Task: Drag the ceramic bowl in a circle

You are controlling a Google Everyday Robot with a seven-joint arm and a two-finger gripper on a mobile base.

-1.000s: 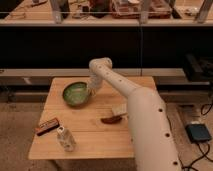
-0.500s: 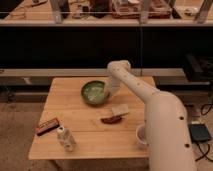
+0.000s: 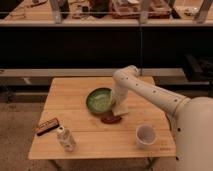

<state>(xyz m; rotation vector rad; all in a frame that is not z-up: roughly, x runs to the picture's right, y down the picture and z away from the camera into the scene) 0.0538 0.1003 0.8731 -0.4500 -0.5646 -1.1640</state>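
The ceramic bowl (image 3: 99, 100), round and green inside with a dark rim, sits near the middle of the wooden table (image 3: 70, 92). My gripper (image 3: 119, 103) reaches down from the white arm (image 3: 150, 92) and is at the bowl's right rim, touching or just over it. The wrist hides the rim there.
A dark red object (image 3: 112, 119) lies just in front of the bowl, and a pale flat item (image 3: 122, 109) lies below the gripper. A white cup (image 3: 145, 135) stands front right. A brown bar (image 3: 47, 126) and a small white bottle (image 3: 65, 138) are front left. Shelving stands behind the table.
The bowl and my gripper have moved together from the table's left side to the right, then slightly toward the front, close to the dark red object.
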